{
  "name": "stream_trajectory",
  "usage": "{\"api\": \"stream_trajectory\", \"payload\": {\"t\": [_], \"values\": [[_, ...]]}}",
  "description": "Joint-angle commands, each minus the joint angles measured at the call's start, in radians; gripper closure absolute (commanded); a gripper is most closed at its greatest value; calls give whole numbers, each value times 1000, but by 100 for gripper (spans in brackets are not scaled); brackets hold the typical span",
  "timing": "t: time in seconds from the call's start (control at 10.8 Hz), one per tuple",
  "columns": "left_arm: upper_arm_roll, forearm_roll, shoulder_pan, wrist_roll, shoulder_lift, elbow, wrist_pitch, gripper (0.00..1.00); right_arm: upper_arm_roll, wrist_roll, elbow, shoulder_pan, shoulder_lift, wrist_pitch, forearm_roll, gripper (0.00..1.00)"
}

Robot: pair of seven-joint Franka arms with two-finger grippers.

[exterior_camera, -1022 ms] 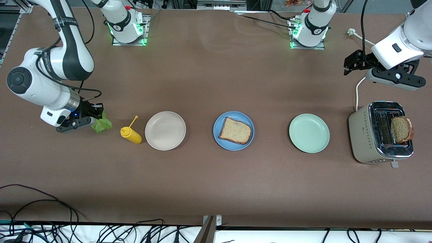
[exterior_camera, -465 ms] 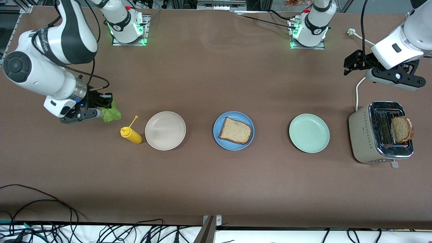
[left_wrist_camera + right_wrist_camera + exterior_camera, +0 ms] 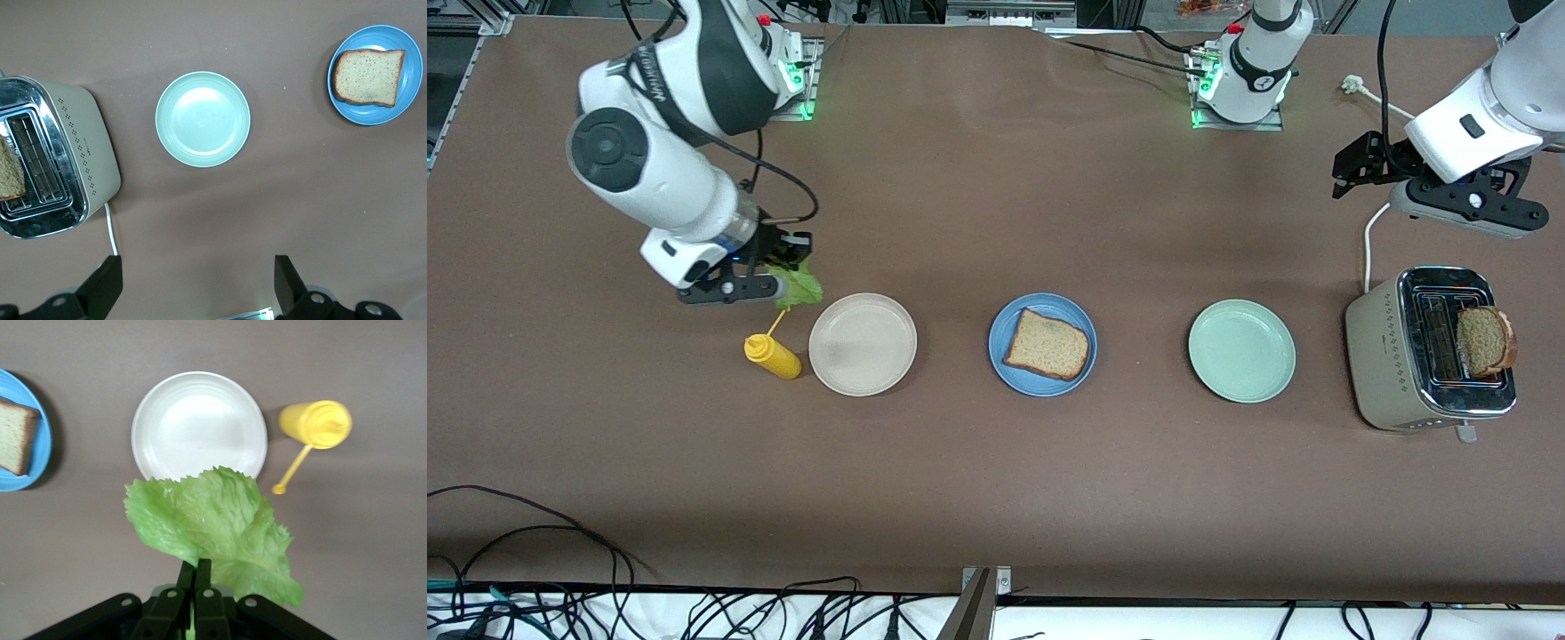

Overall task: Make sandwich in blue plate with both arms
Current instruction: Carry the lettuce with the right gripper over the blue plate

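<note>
The blue plate [image 3: 1000, 360] sits mid-table with one slice of brown toast [image 3: 1048, 344] lying on it. A second slice [image 3: 1483, 340] stands in the toaster [image 3: 1392, 356] at the left arm's end. My right gripper [image 3: 783, 276] is shut on a ruffled green lettuce leaf [image 3: 800, 286] and hangs over the table by the beige plate's rim. In the right wrist view the leaf [image 3: 213, 520] spreads out from the gripper [image 3: 195, 565], with the blue plate [image 3: 40, 447] off at the edge. My left gripper [image 3: 1352, 169] waits open and empty above the table near the toaster.
A yellow squeeze bottle [image 3: 774, 356] lies beside the beige plate [image 3: 863, 344], just under the held leaf. A mint-green plate [image 3: 1241, 350] sits between the blue plate and the toaster. The toaster's white cord [image 3: 1369, 240] runs toward the left arm. Cables trail along the near table edge.
The right arm has carried the lettuce up and across from its end of the table to beside the beige plate. The left arm has not moved.
</note>
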Motion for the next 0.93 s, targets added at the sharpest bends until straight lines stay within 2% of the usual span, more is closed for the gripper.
{"api": "stream_trajectory", "payload": {"t": [0.0,0.37,0.56,0.84], "values": [[8,-13,-7,-7,-3,5,-10,0,-19,171,145,106,119,-34,11,100],[8,-13,-7,-5,-3,5,-10,0,-48,465,384,289,336,-32,4,100],[9,-13,-7,-5,-3,5,-10,0,-85,579,492,370,435,-26,3,100],[9,-13,-7,-5,-3,5,-10,0,-107,739,636,442,559,-17,0,100]]}}
